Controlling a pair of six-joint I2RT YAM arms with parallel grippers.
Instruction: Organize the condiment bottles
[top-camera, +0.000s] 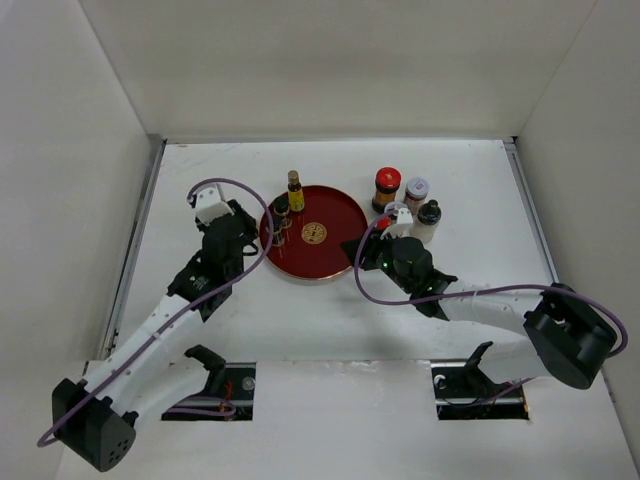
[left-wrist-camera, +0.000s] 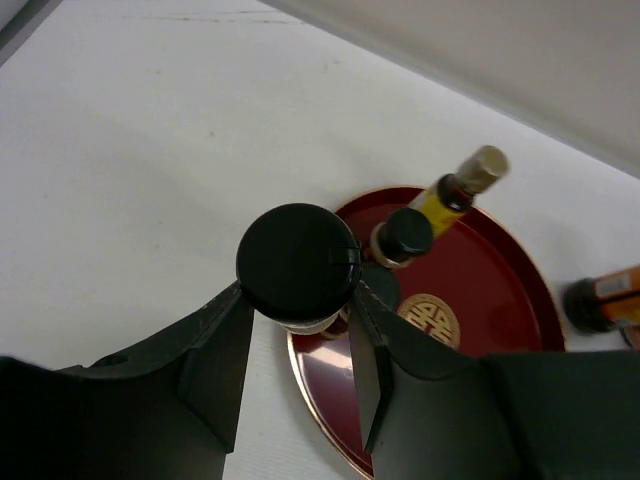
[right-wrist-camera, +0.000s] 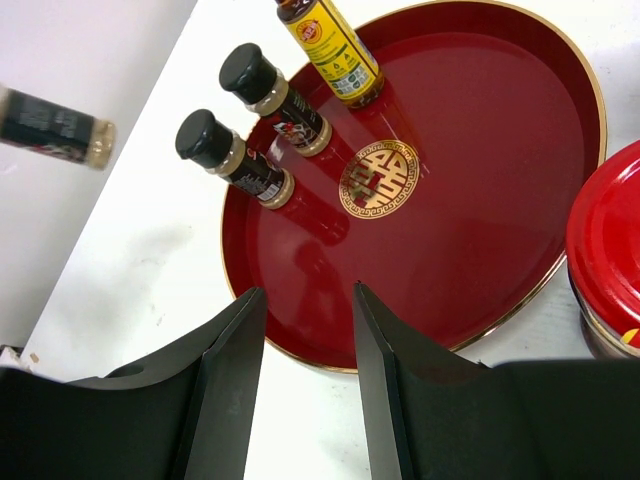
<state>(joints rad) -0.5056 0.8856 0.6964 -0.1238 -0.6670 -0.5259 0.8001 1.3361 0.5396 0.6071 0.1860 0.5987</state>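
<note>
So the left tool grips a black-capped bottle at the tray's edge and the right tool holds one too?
No: the right tool is open and empty over the tray, per the right wrist view. The left tool does grip a black-capped bottle at the tray's edge.

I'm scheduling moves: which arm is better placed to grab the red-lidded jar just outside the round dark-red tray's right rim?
Probably right: the right gripper, open and empty, hovers beside that red-lidded jar, while the left gripper, across the dark-red tray, is clamped on a black-capped bottle.
</note>
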